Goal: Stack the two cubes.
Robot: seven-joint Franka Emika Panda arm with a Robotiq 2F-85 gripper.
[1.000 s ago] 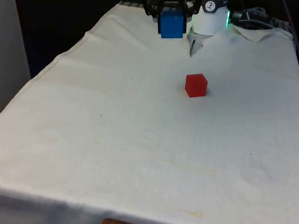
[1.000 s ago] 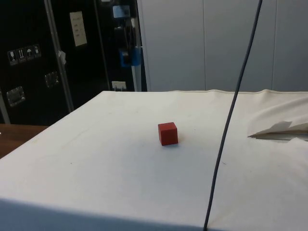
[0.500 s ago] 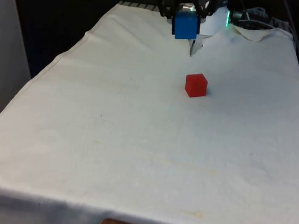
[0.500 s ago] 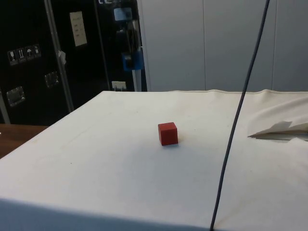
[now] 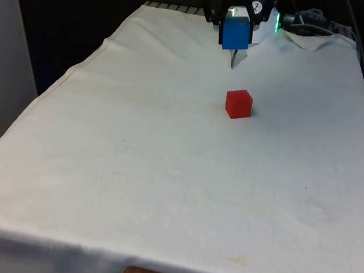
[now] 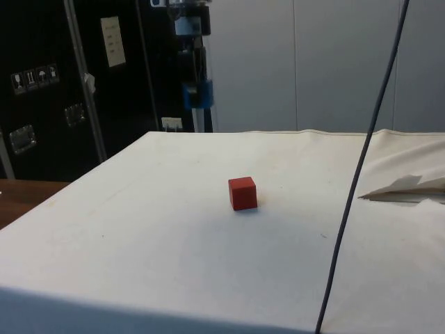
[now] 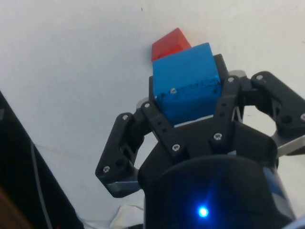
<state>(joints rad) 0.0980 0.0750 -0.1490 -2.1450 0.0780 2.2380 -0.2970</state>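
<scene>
My gripper (image 5: 236,32) pinches the blue cube (image 5: 236,34) high above the cloth (image 5: 133,170); the red cube (image 5: 239,104) sits mid-table, open cloth all round.

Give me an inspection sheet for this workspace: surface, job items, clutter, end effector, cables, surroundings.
Surface: table under white cloth, creased at the far end.
Job's things: red cube resting on the cloth; blue cube held in the air, not yet over the red one.
Clutter: nothing seen.
End effector: end effector shut on blue cube.
Cables: dark cable hanging across the side view.
Surroundings: dark cabinets, black curtains.
</scene>
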